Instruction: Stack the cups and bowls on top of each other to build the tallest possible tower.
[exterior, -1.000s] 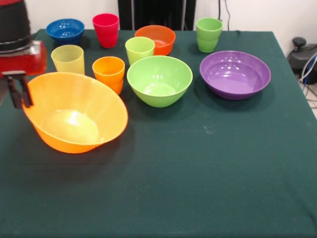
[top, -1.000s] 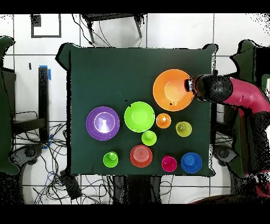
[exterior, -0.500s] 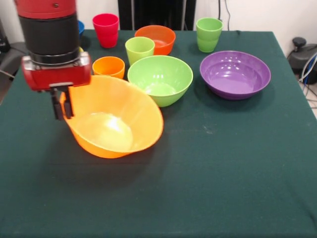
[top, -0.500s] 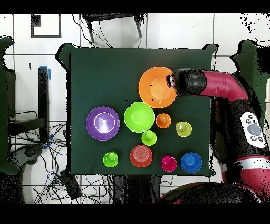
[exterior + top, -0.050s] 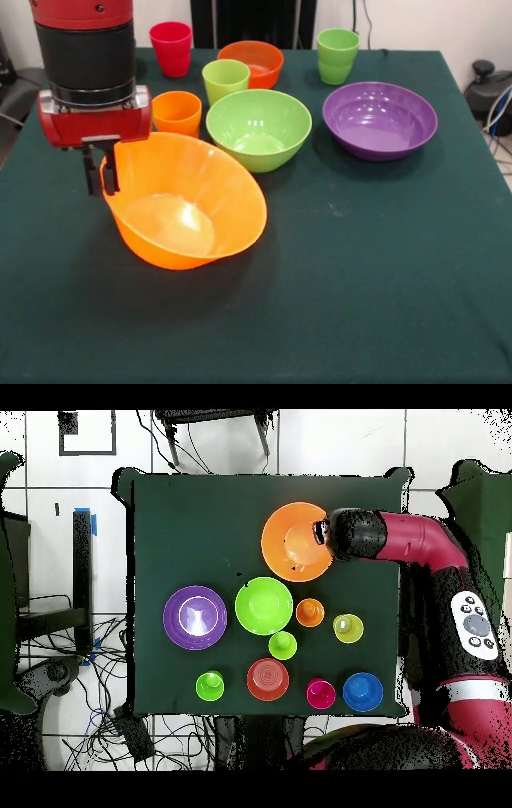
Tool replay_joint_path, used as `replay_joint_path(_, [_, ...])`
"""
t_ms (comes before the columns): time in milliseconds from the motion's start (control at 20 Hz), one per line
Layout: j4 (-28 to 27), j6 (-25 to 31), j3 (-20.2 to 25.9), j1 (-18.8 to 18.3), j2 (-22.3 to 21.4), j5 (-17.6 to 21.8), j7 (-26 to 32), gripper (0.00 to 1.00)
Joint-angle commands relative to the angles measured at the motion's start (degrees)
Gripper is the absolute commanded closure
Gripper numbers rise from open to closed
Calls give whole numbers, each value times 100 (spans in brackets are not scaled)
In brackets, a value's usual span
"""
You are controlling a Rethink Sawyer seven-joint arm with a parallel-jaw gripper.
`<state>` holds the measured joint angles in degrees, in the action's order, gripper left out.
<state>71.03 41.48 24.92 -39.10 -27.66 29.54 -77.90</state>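
My gripper (image 5: 100,172) is shut on the left rim of the very large orange bowl (image 5: 188,204), which tilts with its mouth facing the camera and to the right. From above, the gripper (image 5: 322,534) is on the rim of the orange bowl (image 5: 296,541). Behind it stand an orange cup (image 5: 176,112), a lime cup (image 5: 226,80), a red cup (image 5: 171,48) and a darker green cup (image 5: 338,54). The lime green bowl (image 5: 258,128), purple bowl (image 5: 380,120) and orange-red bowl (image 5: 250,62) sit upright. The yellow cup (image 5: 348,628) and blue bowl (image 5: 362,691) show only from above.
A dark green cloth (image 5: 360,280) covers the table. The arm (image 5: 420,544) reaches in over the table's right edge in the overhead view. Cables and chair legs lie on the floor around the table.
The gripper has carried the orange bowl from the table's left edge in the front view rightward toward the middle. In the last half second it shifted only slightly.
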Motion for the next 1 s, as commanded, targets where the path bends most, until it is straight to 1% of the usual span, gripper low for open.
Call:
replay_joint_path(50, [-362, 37, -343, 75, -178, -16, -696, 100])
replay_joint_path(200, [-322, -39, -394, 69, -287, -34, -664, 100])
replay_joint_path(450, [-118, -206, -585, 169, -493, -9, -875, 100])
replay_joint_path(700, [323, -761, -868, 325, -690, 73, -1270, 100])
replay_joint_path(800, [436, -988, -1004, 417, -747, 114, -1417, 100])
replay_joint_path(1000, [535, -1261, -1284, 652, -803, 139, -1685, 100])
